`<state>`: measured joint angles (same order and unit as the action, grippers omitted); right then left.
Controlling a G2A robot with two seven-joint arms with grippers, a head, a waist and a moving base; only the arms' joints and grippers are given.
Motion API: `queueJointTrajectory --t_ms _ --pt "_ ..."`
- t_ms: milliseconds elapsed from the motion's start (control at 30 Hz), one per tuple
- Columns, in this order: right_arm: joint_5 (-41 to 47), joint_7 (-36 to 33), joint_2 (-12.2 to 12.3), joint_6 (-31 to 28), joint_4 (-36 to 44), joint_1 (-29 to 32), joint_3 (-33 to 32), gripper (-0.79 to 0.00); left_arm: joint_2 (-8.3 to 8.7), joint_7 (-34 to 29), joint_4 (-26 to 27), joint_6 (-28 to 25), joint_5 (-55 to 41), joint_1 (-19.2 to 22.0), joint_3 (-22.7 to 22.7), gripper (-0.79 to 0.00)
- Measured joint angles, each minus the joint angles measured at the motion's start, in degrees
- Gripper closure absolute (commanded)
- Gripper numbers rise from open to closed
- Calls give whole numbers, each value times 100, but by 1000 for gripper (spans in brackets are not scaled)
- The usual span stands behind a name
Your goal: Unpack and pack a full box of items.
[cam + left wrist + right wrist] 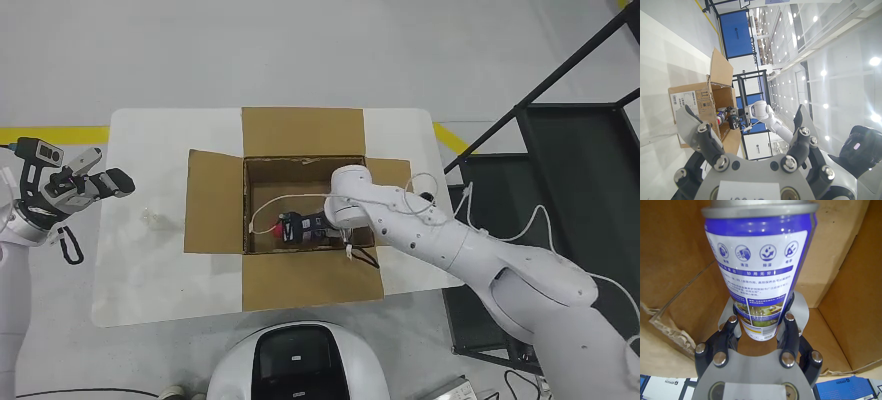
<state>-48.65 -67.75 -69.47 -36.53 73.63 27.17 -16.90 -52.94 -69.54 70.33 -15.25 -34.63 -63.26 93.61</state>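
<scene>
An open cardboard box [215, 215] stands in the middle of the white table [150, 270], its flaps spread out. My right gripper [762, 313] is inside the box [677, 256], shut on a blue and white spray can [761, 262] with a red cap. From above, the spray can [283, 229] lies level in that gripper [318, 228] over the box floor. In the left wrist view the same can [721, 115] shows past the box wall [687, 98]. My left gripper [743, 115] is open and holds nothing; it is beside the table's left edge [112, 184].
A small clear plastic scrap [153, 216] lies on the table left of the box. A dark metal rack [570, 160] stands to the right of the table. A yellow floor line [60, 133] runs behind the table's left side.
</scene>
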Motion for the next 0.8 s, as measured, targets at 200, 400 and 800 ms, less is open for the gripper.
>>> queueJointTrajectory --t_ms 200,400,800 --pt "274 53 -147 -53 -403 -250 426 -225 0 0 0 0 0 0 0 -785" --pt "470 114 -303 -113 -757 -401 646 -785 0 0 0 0 0 0 0 -785" --pt "549 26 -276 -25 -504 -454 368 -785 0 0 0 0 0 0 0 -785"
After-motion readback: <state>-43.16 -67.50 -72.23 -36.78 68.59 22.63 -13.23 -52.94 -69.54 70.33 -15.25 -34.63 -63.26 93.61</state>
